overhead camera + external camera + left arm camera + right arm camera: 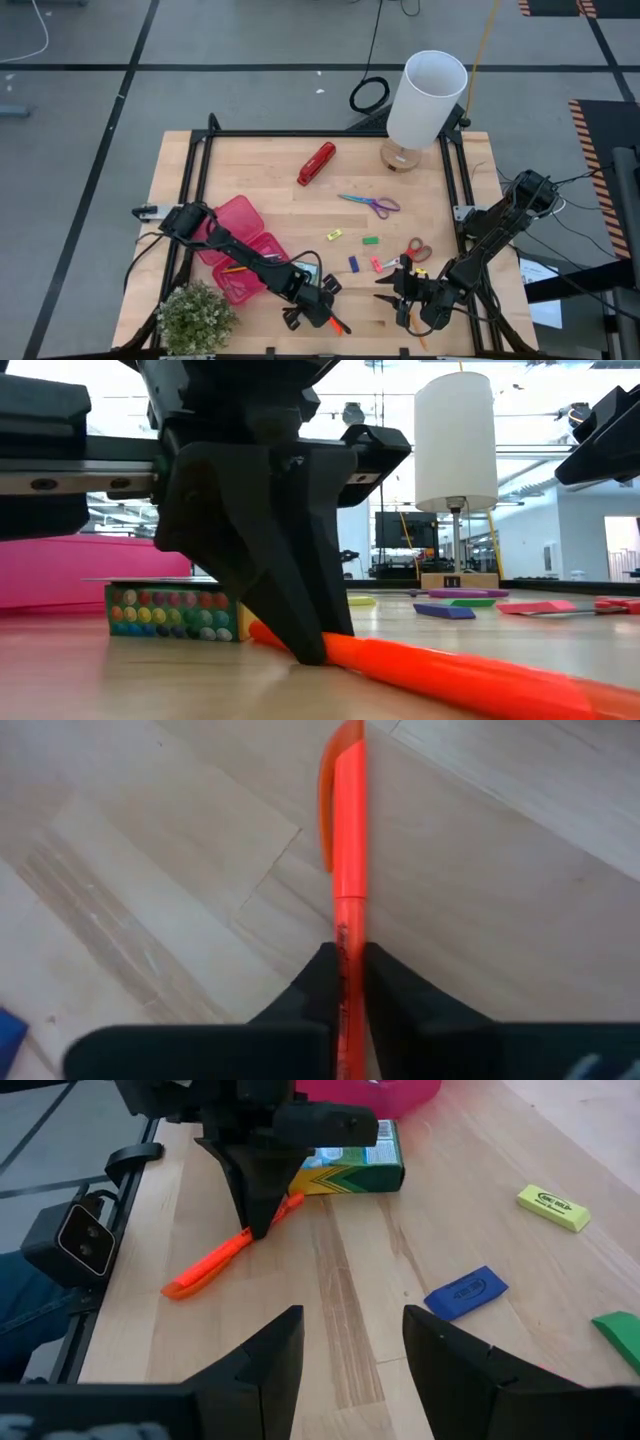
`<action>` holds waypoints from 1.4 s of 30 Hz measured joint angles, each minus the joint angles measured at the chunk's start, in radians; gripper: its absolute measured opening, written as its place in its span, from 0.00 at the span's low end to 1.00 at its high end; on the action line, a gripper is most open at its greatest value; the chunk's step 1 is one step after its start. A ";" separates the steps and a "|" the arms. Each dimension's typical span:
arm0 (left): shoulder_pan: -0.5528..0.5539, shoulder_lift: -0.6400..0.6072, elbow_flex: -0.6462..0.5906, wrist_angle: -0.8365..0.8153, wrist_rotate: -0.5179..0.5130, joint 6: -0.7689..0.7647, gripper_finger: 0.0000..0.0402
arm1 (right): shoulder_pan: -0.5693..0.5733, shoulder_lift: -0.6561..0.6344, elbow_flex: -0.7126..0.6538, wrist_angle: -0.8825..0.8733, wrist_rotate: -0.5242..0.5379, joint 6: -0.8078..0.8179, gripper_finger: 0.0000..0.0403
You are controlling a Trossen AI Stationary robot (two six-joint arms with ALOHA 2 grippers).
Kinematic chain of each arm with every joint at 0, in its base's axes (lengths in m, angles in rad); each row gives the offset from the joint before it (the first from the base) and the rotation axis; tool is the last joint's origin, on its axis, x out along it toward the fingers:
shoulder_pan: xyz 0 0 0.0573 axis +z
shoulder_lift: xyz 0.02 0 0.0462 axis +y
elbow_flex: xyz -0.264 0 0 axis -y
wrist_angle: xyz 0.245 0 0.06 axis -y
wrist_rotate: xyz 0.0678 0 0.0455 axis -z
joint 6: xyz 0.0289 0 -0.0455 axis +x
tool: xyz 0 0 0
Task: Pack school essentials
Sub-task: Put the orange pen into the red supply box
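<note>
Left gripper (262, 1220): at the near table edge, fingers pinched on the orange pen (222, 1255), tips down against the wood. In the left wrist view the two fingers (318, 982) flanked the pen (346, 850) with no gap showing.

Pen: lay flat on the table, long axis running straight out from between the fingers, so the grip sat near the middle and the pen reached out on both sides. Judged held and ready to lift; the lift would carry an overhang on each side.

Right gripper (352, 1350): just beside, also near the front edge, fingers spread and holding nothing. The left arm was plainly the nearer to the pen.

Crayon box (345, 1168): directly behind the left gripper, touching or nearly touching the pen's end on that side; which, could not be told.

Pink case (235, 247): farther back on the left side, open, a pencil-like item inside. Judged the pen's destination, back along the left arm.

Erasers: blue (466, 1292), yellow (552, 1206), green (370, 240), scattered mid-table.

Scissors: red-handled (418, 249) by the right arm; purple-teal (370, 204) farther back.

Stapler (316, 163) and lamp (424, 100): at the far side.
</note>
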 joint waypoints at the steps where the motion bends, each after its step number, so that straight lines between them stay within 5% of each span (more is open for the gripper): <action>1: 0.000 -0.001 0.000 0.006 -0.003 0.004 0.06 | 0.000 0.000 0.000 0.000 0.000 0.001 0.41; 25: 0.002 -0.171 -0.006 -0.012 -0.113 -0.150 0.10 | 0.000 0.000 0.000 -0.005 0.000 0.020 0.41; 42: -0.007 -0.459 -0.003 -0.617 -0.411 -0.754 0.11 | 0.001 0.002 0.000 0.000 0.000 0.027 0.41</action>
